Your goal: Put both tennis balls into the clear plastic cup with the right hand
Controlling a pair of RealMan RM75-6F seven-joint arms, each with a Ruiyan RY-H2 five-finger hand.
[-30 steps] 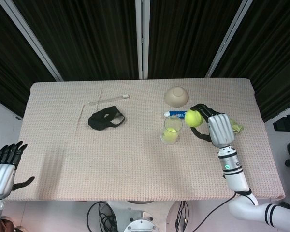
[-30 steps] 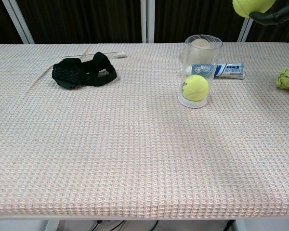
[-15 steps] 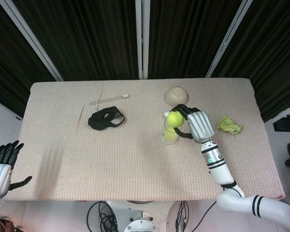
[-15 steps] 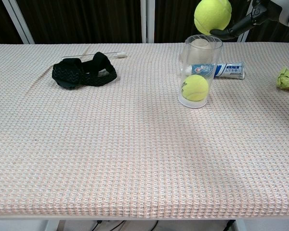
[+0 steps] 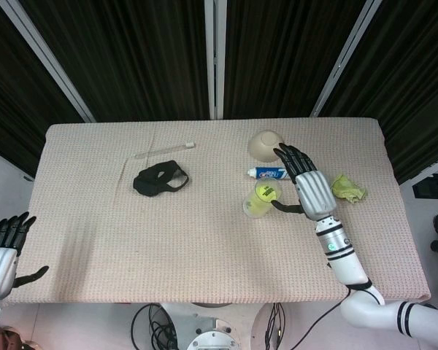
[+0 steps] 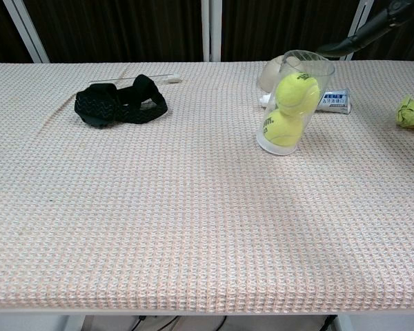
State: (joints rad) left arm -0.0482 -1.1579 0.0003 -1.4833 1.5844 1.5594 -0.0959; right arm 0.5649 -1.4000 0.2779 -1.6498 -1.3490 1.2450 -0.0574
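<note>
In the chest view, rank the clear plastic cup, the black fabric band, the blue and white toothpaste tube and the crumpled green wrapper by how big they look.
1. Black fabric band and clear plastic cup: look similar, too close to rank.
2. Blue and white toothpaste tube, partly hidden behind the cup.
3. Crumpled green wrapper, cut off by the frame edge, so unsure.

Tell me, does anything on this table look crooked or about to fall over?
Yes. The clear plastic cup leans to the right instead of standing straight, with both tennis balls stacked inside: the upper ball and the lower ball. The right hand is beside it, fingers spread, holding nothing.
</note>
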